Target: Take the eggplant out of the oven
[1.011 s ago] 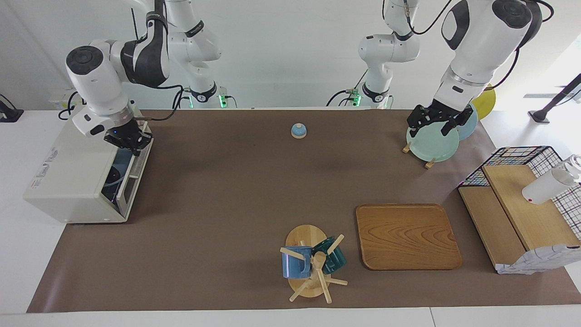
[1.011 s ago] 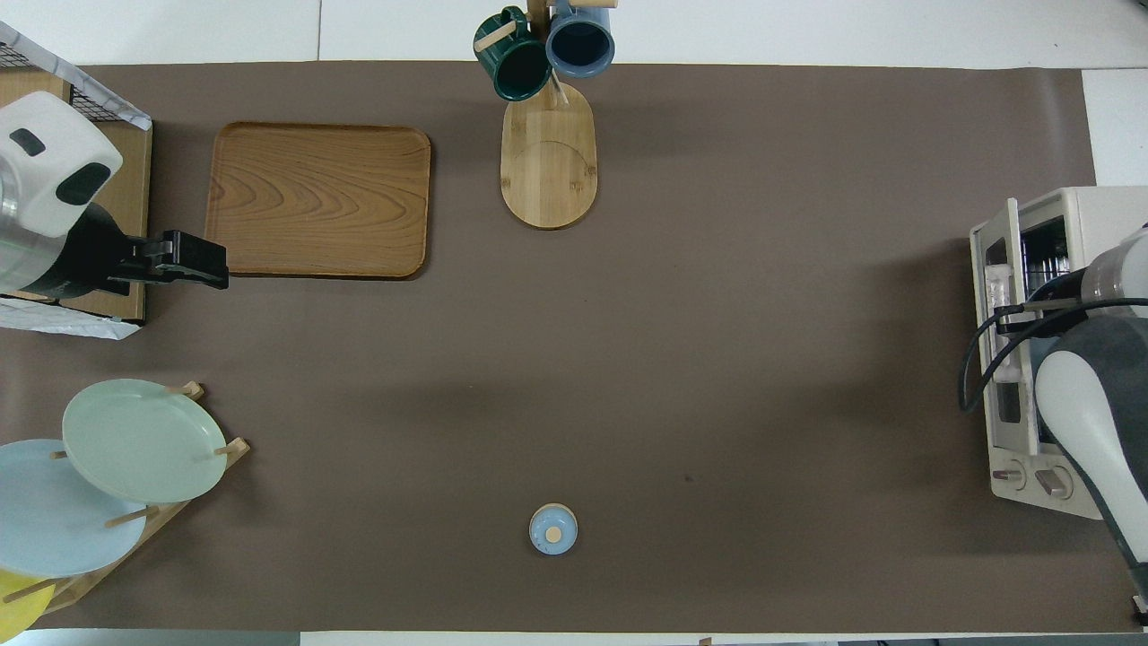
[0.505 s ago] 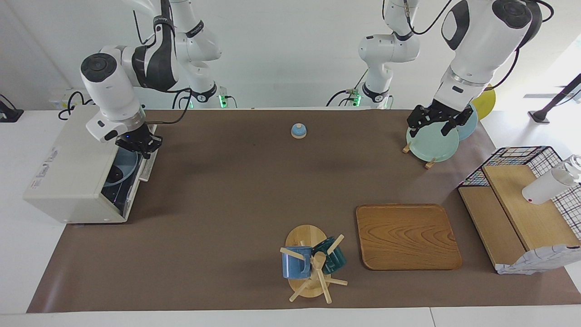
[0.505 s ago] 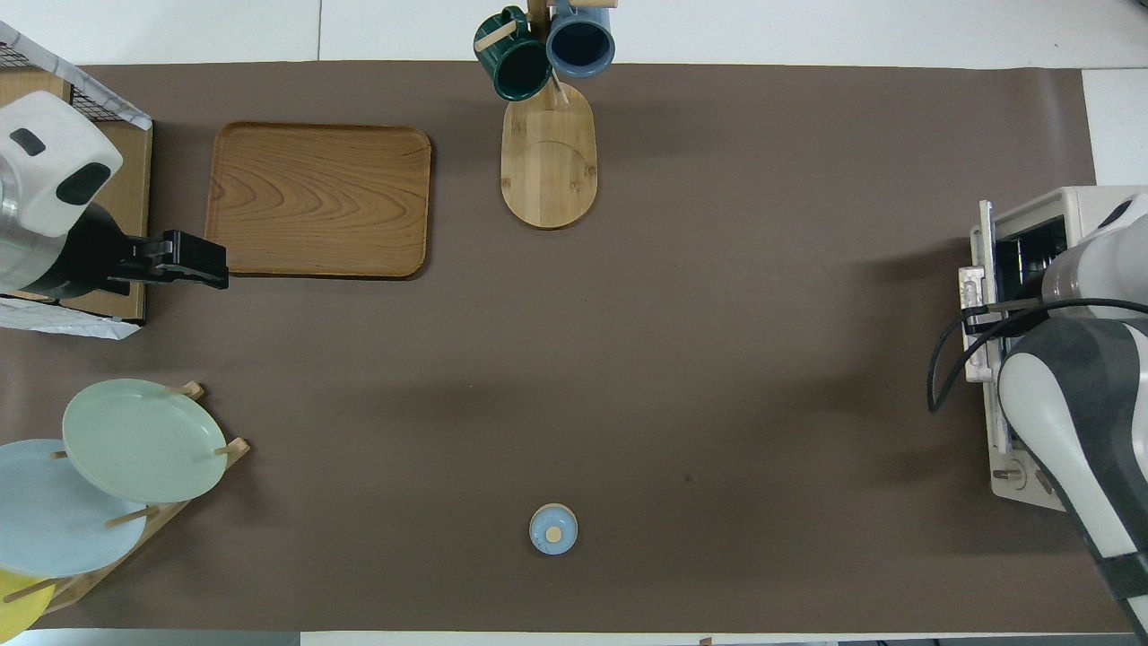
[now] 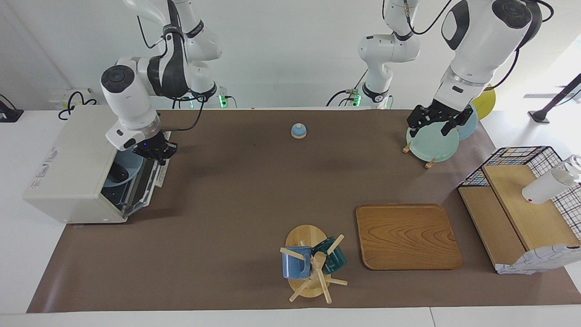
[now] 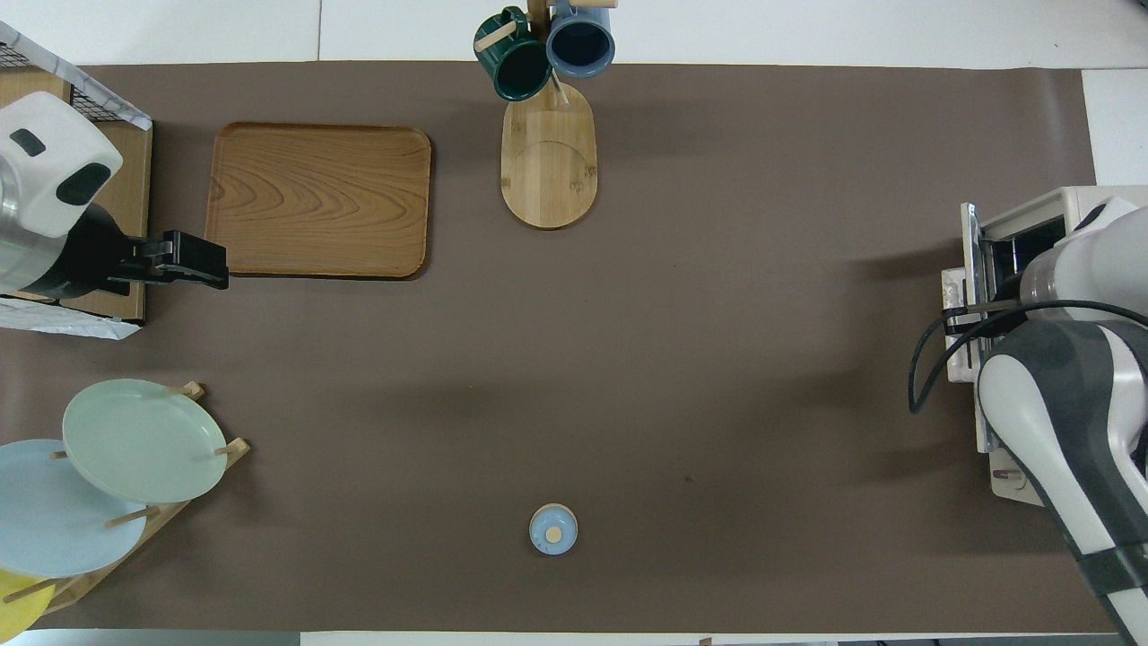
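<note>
The cream-white oven [image 5: 68,168] stands at the right arm's end of the table, its dark glass door [image 5: 147,181] swung partly down. Inside, a dark shape that looks like the eggplant [image 5: 119,171] lies on a blue plate [image 5: 123,164]. My right gripper [image 5: 157,151] is shut on the handle at the door's top edge. In the overhead view the oven [image 6: 1076,205] is mostly hidden under my right arm. My left gripper [image 5: 436,121] waits in the air over the table.
A plate rack with a green plate [image 5: 431,143] stands at the left arm's end. A blue bell [image 5: 298,131] is near the robots. A wooden tray [image 5: 406,236], a mug tree [image 5: 311,261] and a wire basket with wooden boards [image 5: 522,204] are farther out.
My right gripper has moved away from the oven toward the table's middle and lower. The oven door has swung down with it, showing more of the plate inside. The left arm has not moved.
</note>
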You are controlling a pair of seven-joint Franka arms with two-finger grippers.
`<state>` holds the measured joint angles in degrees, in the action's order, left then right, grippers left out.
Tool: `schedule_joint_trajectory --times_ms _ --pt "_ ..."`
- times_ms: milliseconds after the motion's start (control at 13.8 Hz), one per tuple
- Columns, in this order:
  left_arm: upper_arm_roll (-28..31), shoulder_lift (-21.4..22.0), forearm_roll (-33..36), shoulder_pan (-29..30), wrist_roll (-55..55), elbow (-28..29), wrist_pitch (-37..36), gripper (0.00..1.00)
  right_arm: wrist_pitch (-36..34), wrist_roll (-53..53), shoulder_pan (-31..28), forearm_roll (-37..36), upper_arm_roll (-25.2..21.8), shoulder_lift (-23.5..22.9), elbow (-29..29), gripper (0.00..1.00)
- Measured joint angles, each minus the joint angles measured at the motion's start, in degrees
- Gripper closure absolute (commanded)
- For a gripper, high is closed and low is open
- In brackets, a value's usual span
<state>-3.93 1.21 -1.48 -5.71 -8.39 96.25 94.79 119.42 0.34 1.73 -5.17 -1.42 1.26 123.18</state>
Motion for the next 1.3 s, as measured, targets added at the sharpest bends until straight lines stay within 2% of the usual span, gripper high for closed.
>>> schedule_joint_trajectory --times_ms 433,794,1300 --pt "0.02 0.0 0.0 0.02 0.0 -0.01 0.04 0.0 5.56 0.95 1.01 0.92 0.37 -3.14 2.41 1.0" --pt "0.01 0.0 0.0 0.03 0.0 -0.01 0.04 0.0 13.54 1.03 1.01 1.57 0.64 -5.9 6.15 1.0" --pt "0.0 0.0 0.0 0.03 0.0 -0.03 0.07 0.0 14.51 1.85 0.96 1.56 0.64 -7.3 6.16 1.0"
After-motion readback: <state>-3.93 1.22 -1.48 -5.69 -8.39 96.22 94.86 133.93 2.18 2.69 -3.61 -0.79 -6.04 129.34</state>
